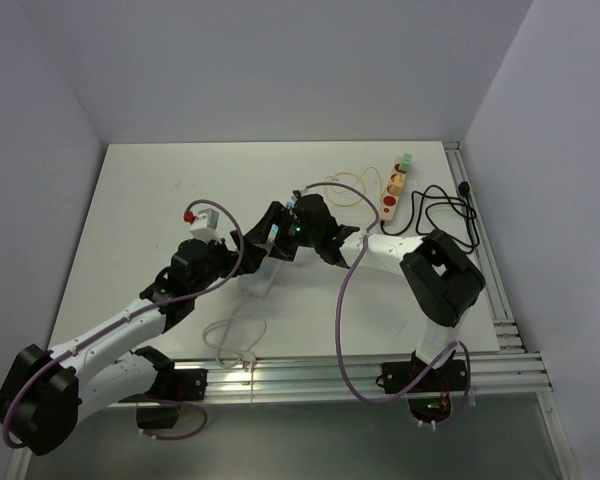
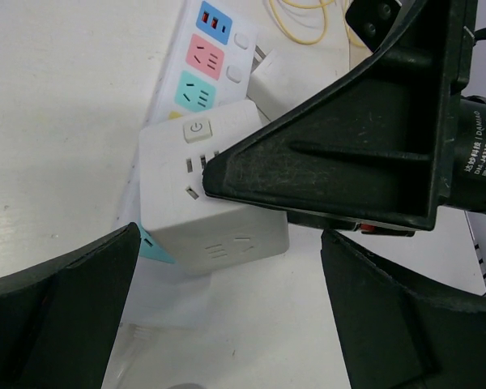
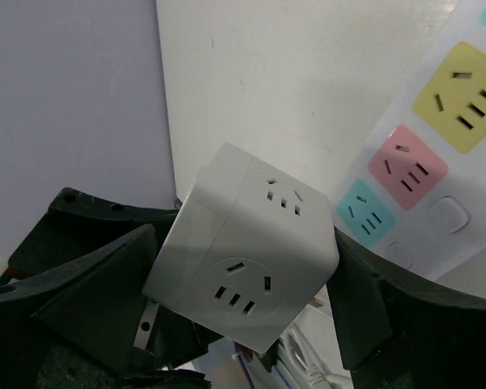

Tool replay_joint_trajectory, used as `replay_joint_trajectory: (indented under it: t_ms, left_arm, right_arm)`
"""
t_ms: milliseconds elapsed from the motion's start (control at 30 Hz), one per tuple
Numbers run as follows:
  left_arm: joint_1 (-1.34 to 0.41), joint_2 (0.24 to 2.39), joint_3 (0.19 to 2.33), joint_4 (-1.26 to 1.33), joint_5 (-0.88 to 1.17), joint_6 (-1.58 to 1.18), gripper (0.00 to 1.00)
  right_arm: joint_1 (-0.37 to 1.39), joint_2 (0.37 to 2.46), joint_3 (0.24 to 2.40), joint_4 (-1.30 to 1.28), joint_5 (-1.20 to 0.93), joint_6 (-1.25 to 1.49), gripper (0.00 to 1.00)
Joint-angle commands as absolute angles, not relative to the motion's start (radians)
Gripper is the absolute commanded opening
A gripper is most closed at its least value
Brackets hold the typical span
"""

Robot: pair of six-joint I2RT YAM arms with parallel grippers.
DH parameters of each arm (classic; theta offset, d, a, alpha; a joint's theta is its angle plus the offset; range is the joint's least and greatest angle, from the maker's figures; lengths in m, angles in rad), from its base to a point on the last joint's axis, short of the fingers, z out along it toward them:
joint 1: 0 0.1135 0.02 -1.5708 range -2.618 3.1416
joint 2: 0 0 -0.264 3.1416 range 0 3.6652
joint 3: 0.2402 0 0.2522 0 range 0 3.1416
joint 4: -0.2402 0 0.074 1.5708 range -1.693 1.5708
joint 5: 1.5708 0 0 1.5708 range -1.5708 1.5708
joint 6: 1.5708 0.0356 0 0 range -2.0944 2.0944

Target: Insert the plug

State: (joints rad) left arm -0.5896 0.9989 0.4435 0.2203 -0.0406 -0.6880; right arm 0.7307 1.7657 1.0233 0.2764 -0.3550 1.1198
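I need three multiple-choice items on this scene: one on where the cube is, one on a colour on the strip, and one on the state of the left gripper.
1. Where is the cube?
A. In the right gripper.
B. On an arm's base.
C. Outside every view.

2. On the strip, what colour is the socket between the blue socket and the teal socket?
A. Green.
B. Pink.
C. Black.

3. The left gripper is:
A. shut on a cable.
B. shut, empty.
C. open, empty.

Answers:
1 A: the right wrist view shows it clamped there, tilted.
2 B: the pink socket shows in the left wrist view.
3 C: its jaws stand wide, nothing gripped.
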Motion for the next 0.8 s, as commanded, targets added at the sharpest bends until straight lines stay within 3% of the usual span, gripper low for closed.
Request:
replay_joint_trajectory:
  t_ms: [0,300,467,633,767]
  left_arm:
    - [-0.607,0.986,0.468,0.291,-0.095,-0.66,1.0]
    - [-0.65,1.04,0.471,0.307,-0.192,-0.657,0.96]
    - [-0.66,1.055,0.472,0.331,-0.206,-0.653,0.72]
    - [-0.66,1.077,0.469,0.354,-0.221,-0.658,0.57]
    - [-0.661,1.06,0.456,0.373,-0.226,-0.652,0.45]
  right_arm:
    - [0.744,1.75,1.08,0.322,-0.351,1.161,0.39]
    - [0.759,1.735,1.074,0.341,-0.357,1.2,0.39]
    - [0.765,1.717,1.058,0.348,-0.348,1.21,0.4]
    - [0.77,1.701,1.06,0.324,-0.344,1.207,0.41]
    - [0.772,1.695,1.066,0.305,-0.35,1.19,0.51]
